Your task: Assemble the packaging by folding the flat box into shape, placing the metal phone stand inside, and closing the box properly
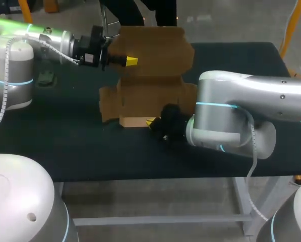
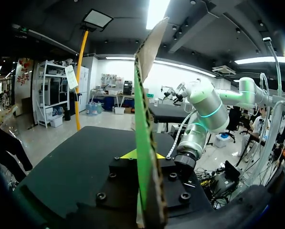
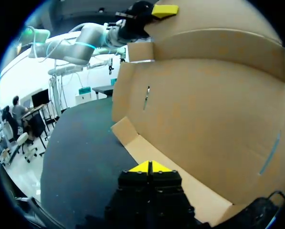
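A brown cardboard box blank (image 1: 150, 55) stands partly folded in the middle of the table, its tall back panel upright and a pale flap (image 1: 134, 121) lying flat at its front. My left gripper (image 1: 131, 61) is shut on the upper side edge of the back panel. In the left wrist view the board (image 2: 144, 143) runs edge-on between the yellow tips (image 2: 143, 155). My right gripper (image 1: 151, 122) sits low at the box's front. Its tips (image 3: 151, 167) are shut on the edge of the flat flap (image 3: 180, 179). My left gripper (image 3: 163, 9) also shows high on the panel (image 3: 204, 109).
The dark table (image 1: 64, 146) has bare room to the left and front of the box. A small dark object (image 1: 45, 78) lies near the left arm's base. My right arm's bulky elbow (image 1: 231, 121) stands just right of the box.
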